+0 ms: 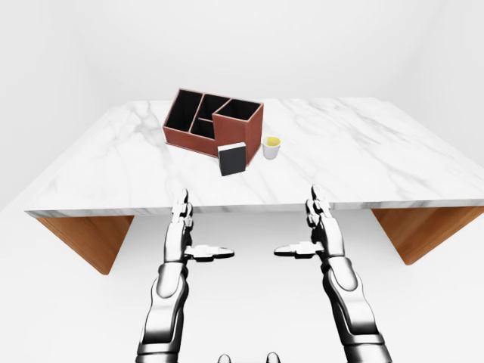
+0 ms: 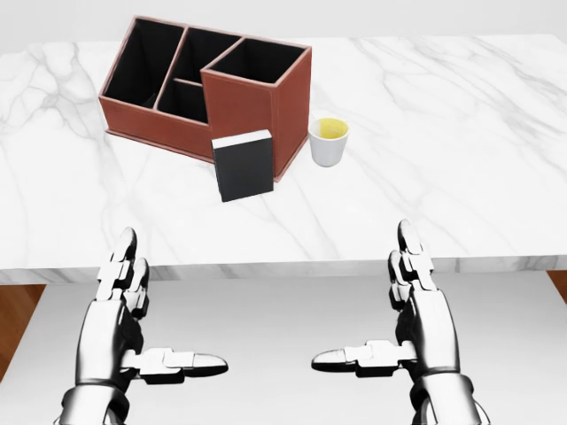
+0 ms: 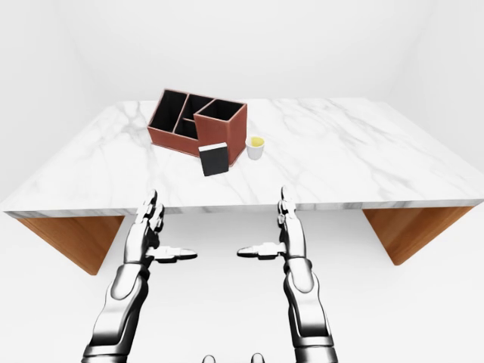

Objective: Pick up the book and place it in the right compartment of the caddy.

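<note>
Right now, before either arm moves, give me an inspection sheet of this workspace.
Surface: white marble table on wooden legs, its near edge crossed by the fingertips in the head view.
Job's things: black book standing upright against the caddy's tall right compartment; brown caddy, compartments look empty.
Clutter: small white cup with yellow contents, just right of the caddy.
Grippers: left robot hand and right robot hand both open, empty, fingers pointing up, overlapping the table edge in the picture.
Cables: nothing seen.
Surroundings: plain white walls and floor, nothing else seen.
</note>
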Controlling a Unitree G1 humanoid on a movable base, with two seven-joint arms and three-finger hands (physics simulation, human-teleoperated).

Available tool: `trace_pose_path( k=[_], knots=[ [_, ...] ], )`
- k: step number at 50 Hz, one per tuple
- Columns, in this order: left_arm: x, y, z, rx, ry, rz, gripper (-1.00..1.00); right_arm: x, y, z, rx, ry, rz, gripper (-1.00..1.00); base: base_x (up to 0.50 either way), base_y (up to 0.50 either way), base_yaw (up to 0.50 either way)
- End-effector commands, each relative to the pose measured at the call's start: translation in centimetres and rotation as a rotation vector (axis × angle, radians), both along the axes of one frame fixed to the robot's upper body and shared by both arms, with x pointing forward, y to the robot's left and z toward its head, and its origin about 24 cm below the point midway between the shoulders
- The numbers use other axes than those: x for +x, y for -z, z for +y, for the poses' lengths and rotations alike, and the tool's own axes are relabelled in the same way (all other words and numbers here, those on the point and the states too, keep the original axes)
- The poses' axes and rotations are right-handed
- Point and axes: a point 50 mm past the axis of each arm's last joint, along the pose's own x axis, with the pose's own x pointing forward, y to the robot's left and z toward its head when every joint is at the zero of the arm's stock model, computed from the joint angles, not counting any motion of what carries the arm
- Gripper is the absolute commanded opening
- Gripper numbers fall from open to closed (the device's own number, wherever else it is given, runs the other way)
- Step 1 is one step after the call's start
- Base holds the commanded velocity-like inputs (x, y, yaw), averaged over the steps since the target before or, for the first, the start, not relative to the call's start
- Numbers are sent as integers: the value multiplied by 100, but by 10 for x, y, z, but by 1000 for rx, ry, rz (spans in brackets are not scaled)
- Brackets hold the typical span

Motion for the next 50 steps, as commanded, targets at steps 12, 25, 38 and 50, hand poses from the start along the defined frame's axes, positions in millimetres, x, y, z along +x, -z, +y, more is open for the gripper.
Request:
trace_pose_path(
  k=[12,25,38,50],
  knots=[
    [-8,-4,8,-10,-2,-11,100,-7,-6,-7,-104,-25,-58,100,0,0,0],
    [-14,-16,9,2,-22,-52,100,-9,-17,-8,-135,-66,-122,100,12,1,27],
    [-17,-17,8,2,-13,-52,100,-6,-26,-9,-148,-63,-130,100,0,0,0],
    [-19,-20,9,1,-14,-58,100,-6,-32,-4,-241,-107,-152,100,-1,17,0]
  ],
)
